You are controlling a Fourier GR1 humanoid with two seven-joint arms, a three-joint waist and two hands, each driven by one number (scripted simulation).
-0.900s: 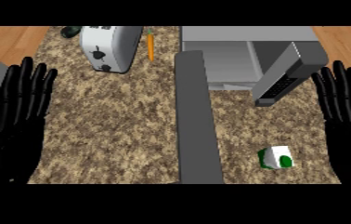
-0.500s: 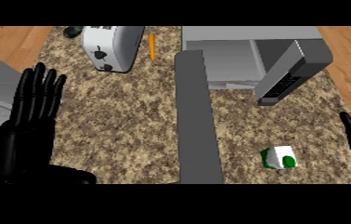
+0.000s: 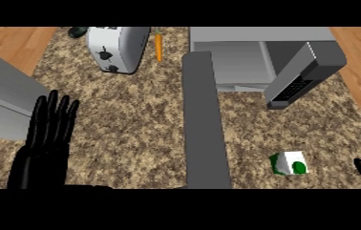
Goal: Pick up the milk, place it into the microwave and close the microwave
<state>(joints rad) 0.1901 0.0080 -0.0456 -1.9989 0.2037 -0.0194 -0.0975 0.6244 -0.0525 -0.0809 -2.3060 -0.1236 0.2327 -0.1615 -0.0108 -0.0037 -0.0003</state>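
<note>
The milk (image 3: 289, 163), a small white carton with green markings, lies on the speckled counter (image 3: 141, 109) at the lower right. The grey microwave (image 3: 243, 64) stands at the back right, its cavity exposed. Its door (image 3: 304, 76) is swung out towards me on the left side. My left hand (image 3: 44, 143) shows at the lower left, open with fingers straight and pointing up, far from the carton. Only a black sliver of my right hand (image 3: 357, 165) peeks in at the right edge, just right of the milk.
A white toaster (image 3: 116, 47) stands at the back left with an orange carrot (image 3: 158, 47) beside it. The microwave's door, a long dark grey strip (image 3: 204, 129), runs front to back down the counter's middle. A grey slab (image 3: 14, 100) enters from the left edge.
My left hand has shifted inward to the right and lower in the view. My right hand has slid almost out at the right edge. The milk has stayed put.
</note>
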